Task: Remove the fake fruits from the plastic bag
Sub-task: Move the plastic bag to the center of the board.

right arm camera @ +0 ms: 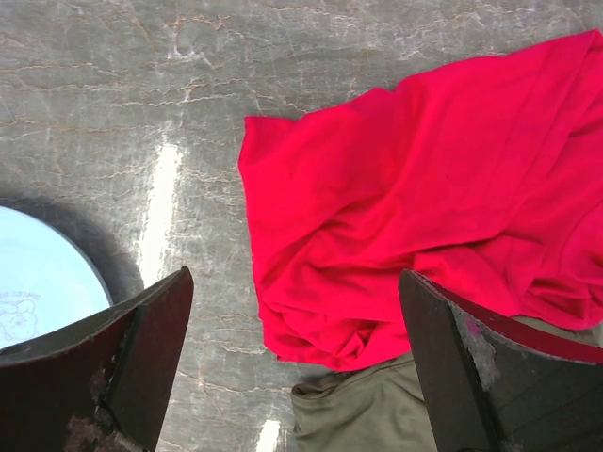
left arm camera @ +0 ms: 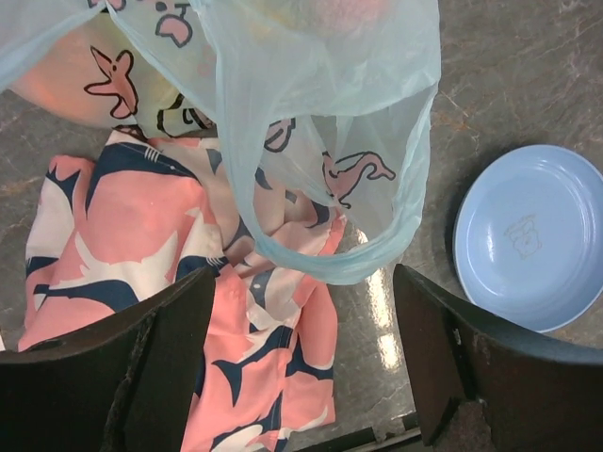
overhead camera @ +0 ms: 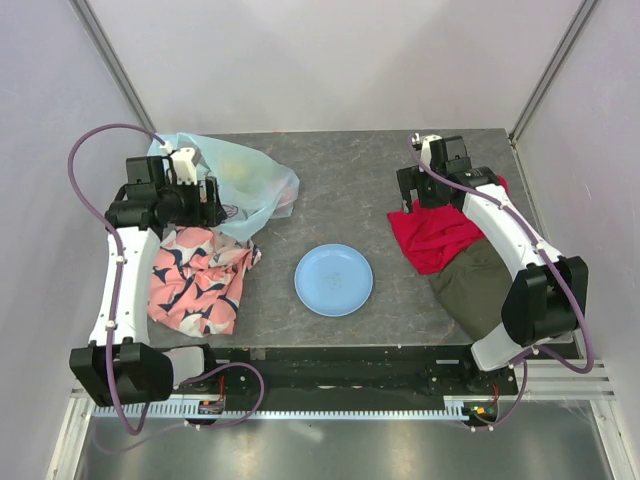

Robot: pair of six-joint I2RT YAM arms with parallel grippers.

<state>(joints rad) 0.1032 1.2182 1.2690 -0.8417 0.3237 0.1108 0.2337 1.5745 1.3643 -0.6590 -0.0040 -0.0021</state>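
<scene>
- The left hand (left arm camera: 303, 287) hung wide open and empty. Just ahead of it, between the fingertips, drooped the handle loop of the plastic bag (left arm camera: 320, 113).
- The fake fruits (overhead camera: 242, 168) showed only as pale yellowish and pinkish-red shapes through the film, deeper in the bag beyond the hand. None lay out on the tabletop (right arm camera: 141, 94).
- The step looked best done by closing on the loop alone, clear of the pink patterned cloth (left arm camera: 122, 235) beneath the hand, then lifting to open the mouth.
- The right hand (right arm camera: 297, 282), also open and empty, hovered over the red cloth (right arm camera: 424, 188), well away from the bag. It would have to cross over to reach in.
</scene>
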